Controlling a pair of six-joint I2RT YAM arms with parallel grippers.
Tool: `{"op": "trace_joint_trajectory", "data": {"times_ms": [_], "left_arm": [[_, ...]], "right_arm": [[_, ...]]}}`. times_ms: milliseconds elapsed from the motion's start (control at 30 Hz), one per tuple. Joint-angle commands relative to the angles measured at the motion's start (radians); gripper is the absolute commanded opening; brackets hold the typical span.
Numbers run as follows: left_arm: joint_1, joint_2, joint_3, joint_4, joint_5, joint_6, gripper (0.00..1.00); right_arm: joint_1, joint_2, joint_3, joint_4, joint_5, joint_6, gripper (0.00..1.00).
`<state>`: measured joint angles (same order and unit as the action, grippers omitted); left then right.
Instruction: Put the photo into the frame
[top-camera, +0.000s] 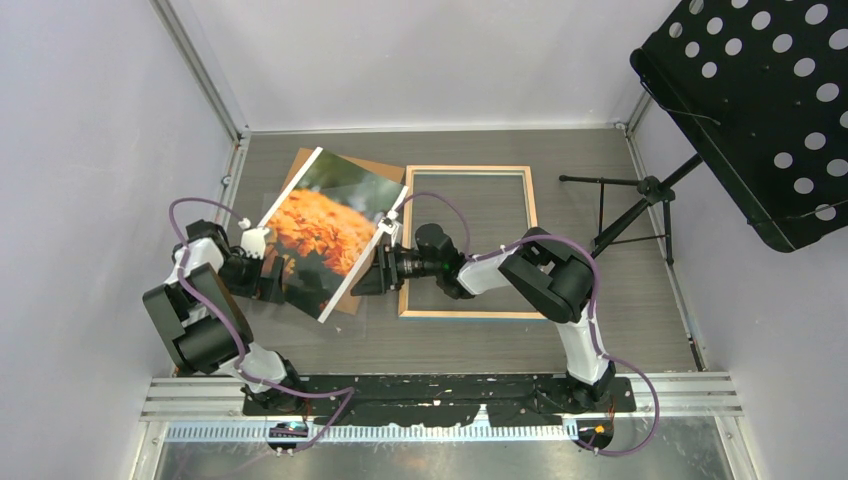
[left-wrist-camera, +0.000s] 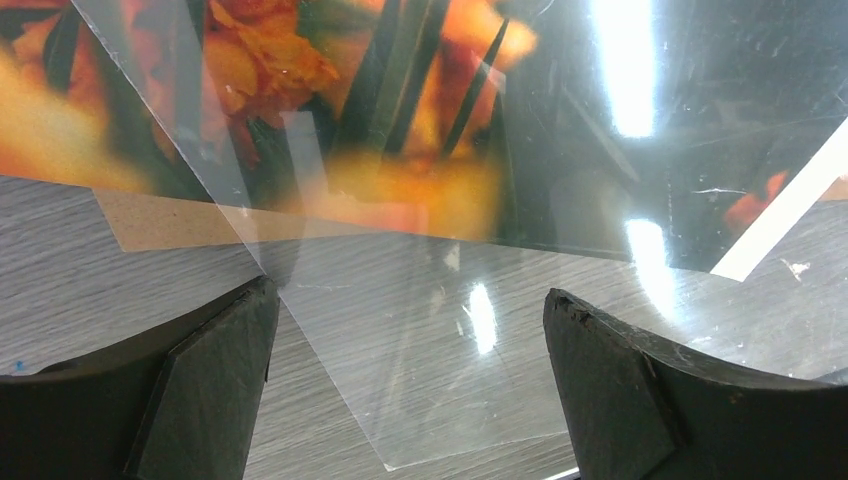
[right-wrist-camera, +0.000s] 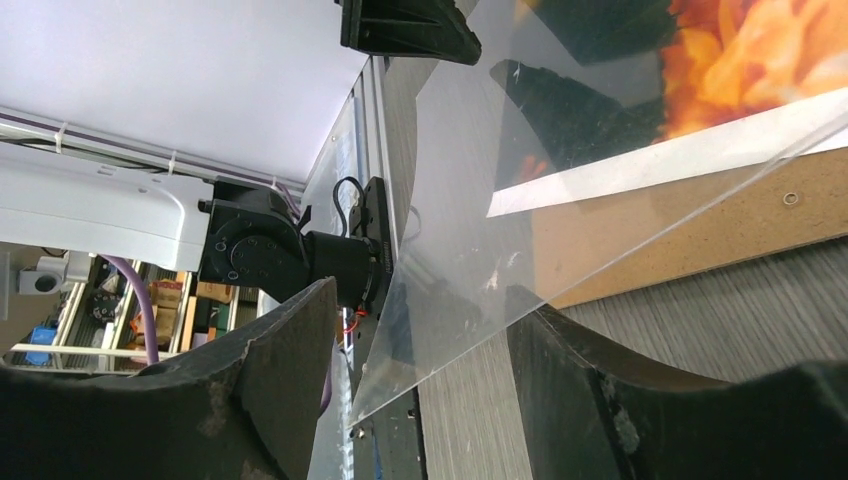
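Closest to you, your left claw (left-wrist-camera: 408, 300) stands at its widest. Nothing lies between its pads but a corner of the clear thin rigid sheet (left-wrist-camera: 420, 380), low over the grey wood-grain bench (left-wrist-camera: 90, 290). It grips nothing, and I judge it is parked there to steady that side.

Your right claw (right-wrist-camera: 422, 295) is parted too, straddling the opposite edge of the same sheet, which rises at a slant off the plain brown backing board (right-wrist-camera: 700, 220). The jaws seem set round it to lift or take it, but no pinch shows.

The large glossy print of orange flowers with white edge strips (top-camera: 325, 225) lies between the two claws, on that board and under the sheet, skewed to the bench edge.

Beside the right claw and reaching farther back, the thin rectangular light-wood frame (top-camera: 468, 170) lies flat and empty, apparently back up, so the print is not yet in it
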<state>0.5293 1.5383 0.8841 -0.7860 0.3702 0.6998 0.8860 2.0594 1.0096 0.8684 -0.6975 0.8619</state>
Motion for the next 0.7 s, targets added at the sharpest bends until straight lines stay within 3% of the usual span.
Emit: {"op": "trace_joint_trajectory", "data": {"times_ms": [0, 167, 533, 667], "left_arm": [[-0.008, -0.044, -0.011, -0.037, 0.045, 0.019, 1.00], [-0.009, -0.075, -0.022, -0.035, 0.048, 0.021, 1.00], [-0.025, -0.113, -0.054, -0.030, 0.031, 0.043, 1.00], [-0.025, -0.109, -0.055, -0.028, 0.031, 0.042, 1.00]], "right_arm": [[0.005, -0.010, 0.025, 0.022, 0.021, 0.001, 0.68], [0.005, 0.002, 0.069, -0.098, 0.068, -0.032, 0.67], [0.004, 0.046, 0.138, -0.142, 0.071, -0.023, 0.62], [0.003, 0.056, 0.162, -0.183, 0.076, -0.035, 0.49]]}}
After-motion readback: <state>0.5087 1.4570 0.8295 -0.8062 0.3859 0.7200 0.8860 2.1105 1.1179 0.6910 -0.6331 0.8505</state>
